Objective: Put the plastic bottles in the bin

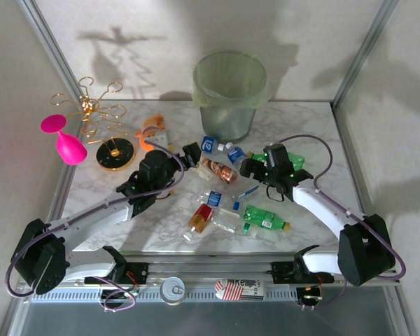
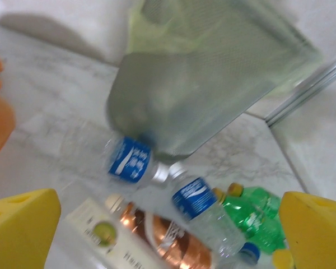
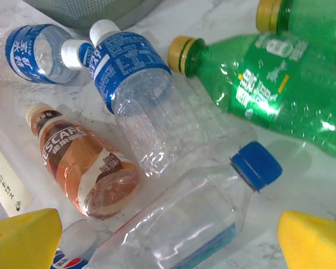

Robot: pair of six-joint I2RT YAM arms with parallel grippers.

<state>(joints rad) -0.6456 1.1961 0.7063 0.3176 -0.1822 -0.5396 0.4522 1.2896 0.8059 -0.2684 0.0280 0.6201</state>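
Near the bin (image 1: 232, 115), my left gripper (image 1: 192, 153) and right gripper (image 1: 249, 166) hang spread wide over the bottles (image 1: 220, 171), apparently touching none.

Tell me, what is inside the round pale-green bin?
A thin plastic bag lines the round translucent pale-green bin. Nothing else is visible inside; its bottom is hidden by its wall.

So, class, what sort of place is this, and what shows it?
Likely a robot test cell in a lab: two arms bolted to a marble-patterned table, metal frame posts, and crushed bottles staged by a bin.
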